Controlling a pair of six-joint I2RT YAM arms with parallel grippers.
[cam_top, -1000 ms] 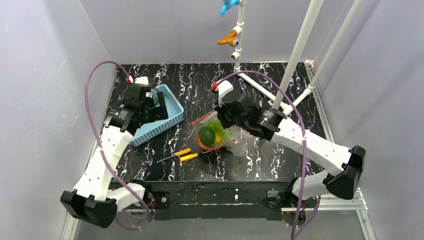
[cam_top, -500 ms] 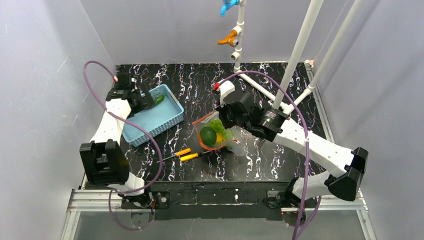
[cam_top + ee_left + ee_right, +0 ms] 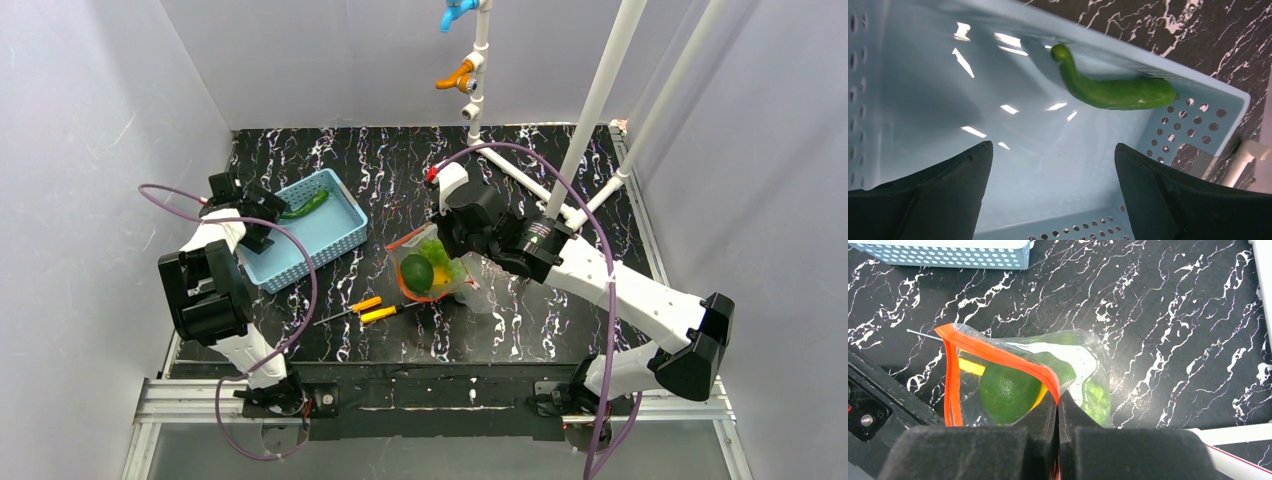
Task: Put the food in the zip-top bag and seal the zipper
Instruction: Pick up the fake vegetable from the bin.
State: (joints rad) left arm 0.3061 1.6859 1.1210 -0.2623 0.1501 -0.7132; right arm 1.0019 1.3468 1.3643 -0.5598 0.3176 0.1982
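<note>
Over the blue basket [image 3: 1198, 107], the released left end effector [image 3: 1050, 150] hangs beside the curved green vegetable [image 3: 1113, 92] and should straddle its thick middle before closing, while the right end effector [image 3: 1058, 400] pinches the zipper [image 3: 998, 357] of the zip-top bag [image 3: 1083, 355] on the bench [image 3: 1173, 315].

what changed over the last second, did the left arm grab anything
No grab. The left arm reached down, bringing its end effector low over the left side of the basket, open and empty. That uncovered the long green piece lying against a basket wall. Unchanged: the right end effector shut on the zip-top bag at its zipper, the food inside, the screwdrivers.
</note>
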